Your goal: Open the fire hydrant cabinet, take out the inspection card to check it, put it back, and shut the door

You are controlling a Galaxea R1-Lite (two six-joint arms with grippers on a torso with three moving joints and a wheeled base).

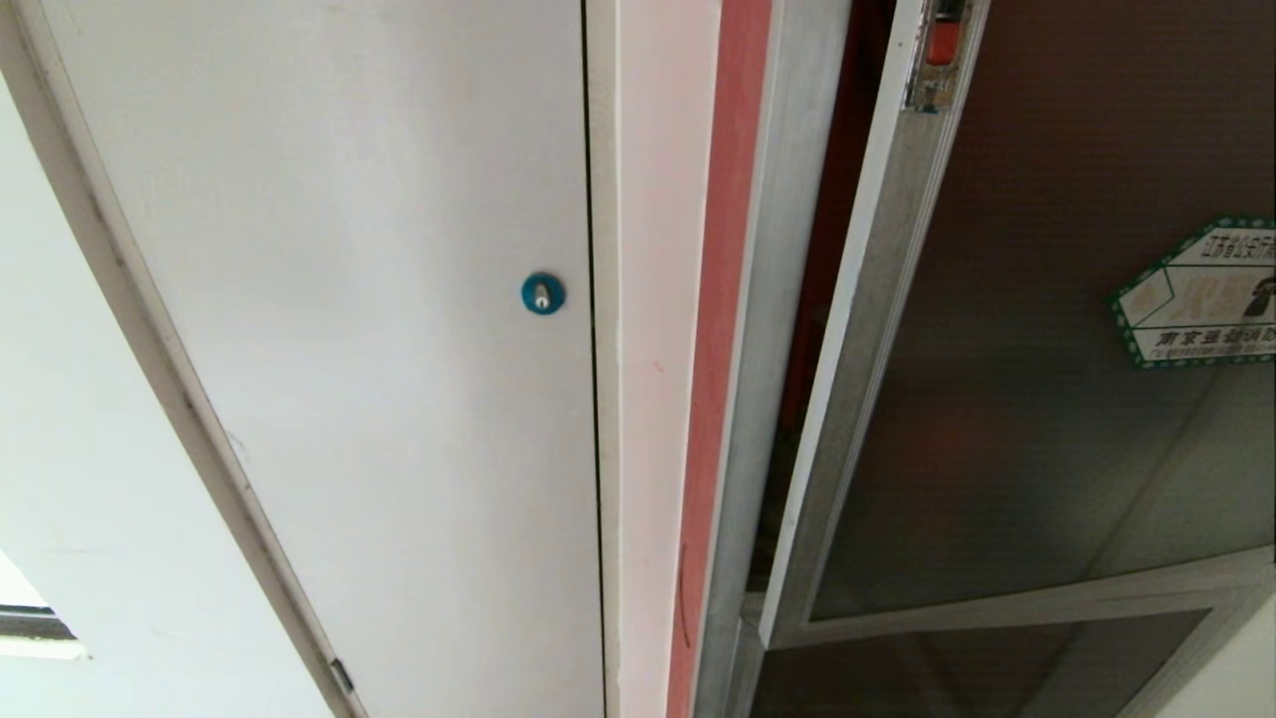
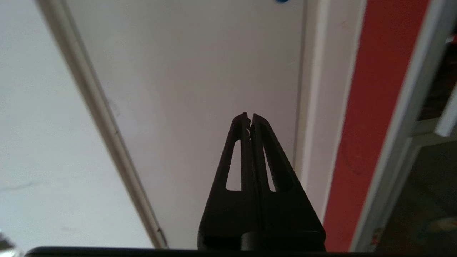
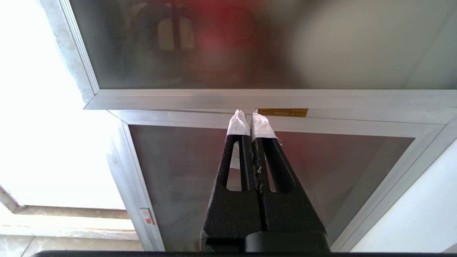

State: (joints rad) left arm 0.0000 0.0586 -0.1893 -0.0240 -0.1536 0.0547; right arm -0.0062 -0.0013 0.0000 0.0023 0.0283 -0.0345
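The fire hydrant cabinet [image 1: 768, 299] shows its silver frame at the right of the head view. The door [image 1: 1027, 349], dark smoked glass in a silver frame, stands slightly ajar, with a dark red gap [image 1: 827, 249] along its latch edge. The door carries a green-edged sticker [image 1: 1201, 294] and a small red latch [image 1: 943, 42]. The inspection card is out of view. My left gripper [image 2: 249, 116] is shut and empty, facing the white door [image 2: 200, 71]. My right gripper [image 3: 250, 116], with white-taped tips, is shut and empty below the door's bottom rail [image 3: 250, 98]. Neither arm shows in the head view.
A plain white door [image 1: 349, 299] with a blue round lock [image 1: 543, 293] fills the left. A red strip [image 1: 723, 299] runs between it and the cabinet. Under the glass door sits a smaller dark panel [image 3: 178, 167] with a yellow label [image 3: 282, 112] above it.
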